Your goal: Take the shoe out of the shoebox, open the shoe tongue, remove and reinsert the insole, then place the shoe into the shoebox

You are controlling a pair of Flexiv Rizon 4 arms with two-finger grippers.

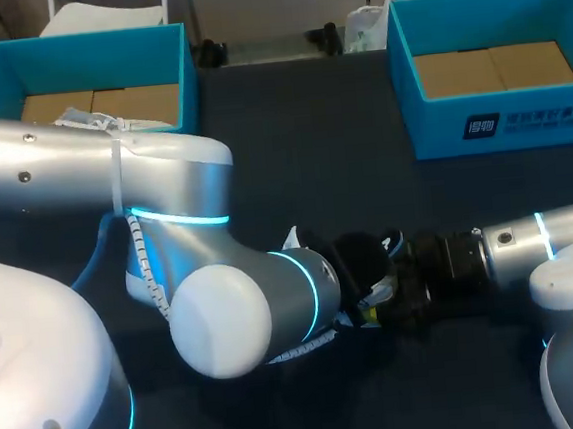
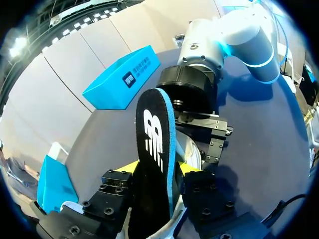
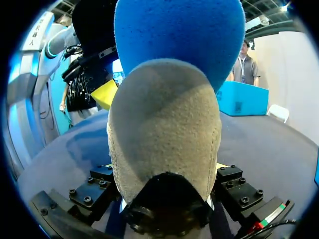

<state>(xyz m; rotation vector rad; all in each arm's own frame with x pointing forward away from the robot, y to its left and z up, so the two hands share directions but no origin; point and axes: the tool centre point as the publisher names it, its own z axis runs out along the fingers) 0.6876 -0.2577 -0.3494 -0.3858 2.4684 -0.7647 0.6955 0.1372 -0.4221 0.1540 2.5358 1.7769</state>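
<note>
From the head view, two blue boxes stand at the far side of the dark table point(image 1: 300, 143), the left box point(image 1: 84, 77) and the right box point(image 1: 494, 66) well apart. The left arm point(image 1: 201, 272) reaches across the near middle, and its elbow covers most of the left gripper point(image 1: 368, 314), of which only a bit of yellow shows. The right arm point(image 1: 549, 237) comes in low from the side, its right gripper point(image 1: 398, 283) at the dark shoe point(image 1: 362, 253), which sits between the two arms, outside both boxes. In the left wrist view, the left gripper's yellow tips are clamped from both sides on the insole point(image 2: 154, 159), which stands upright, black with a blue edge. Just ahead is the right gripper, with a pale part of the shoe against it. In the right wrist view, the shoe's grey heel fills the space between the right gripper's fingers point(image 3: 99, 186), which press on it from both sides. The blue underside of the insole rises above the heel.
</note>
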